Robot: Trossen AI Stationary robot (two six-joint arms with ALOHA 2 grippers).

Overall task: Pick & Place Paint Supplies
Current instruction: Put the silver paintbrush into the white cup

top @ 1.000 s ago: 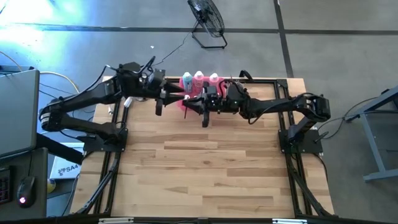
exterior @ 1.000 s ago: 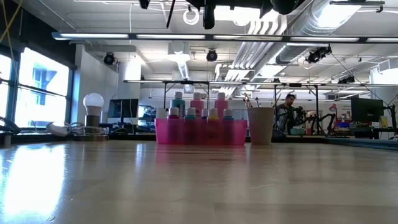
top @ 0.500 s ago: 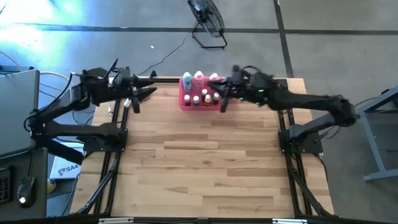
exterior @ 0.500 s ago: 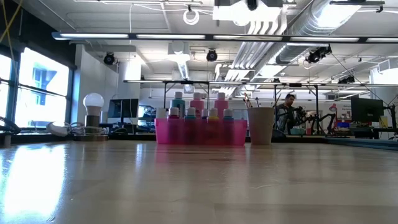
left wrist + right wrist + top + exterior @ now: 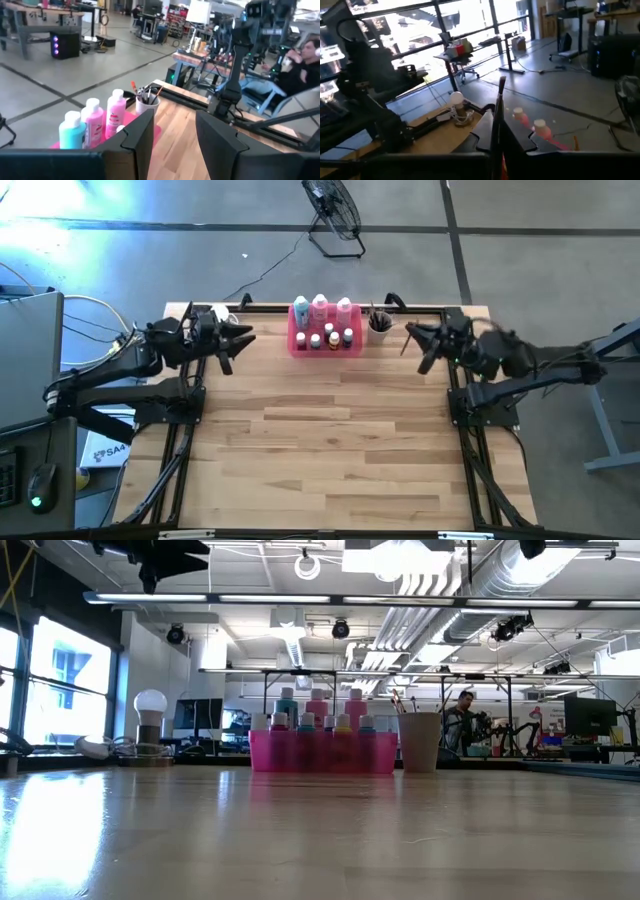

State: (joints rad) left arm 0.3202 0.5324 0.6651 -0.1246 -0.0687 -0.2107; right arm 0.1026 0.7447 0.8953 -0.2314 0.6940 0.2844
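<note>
Both claws withdrawn, bottles [image 5: 320,308] between.

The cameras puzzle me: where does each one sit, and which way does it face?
High view: overhead, looking straight down on the table; both arms show, left gripper and right gripper.
Low view: at tabletop height, looking level at the pink tray and cup; arm parts show at the top.
Left wrist view: on the left arm, facing the bottles past its open fingers.
Right wrist view: on the right arm, facing the room past shut fingers holding a paintbrush.
Shared: high, low and left wrist views all show bottles and cup.
</note>
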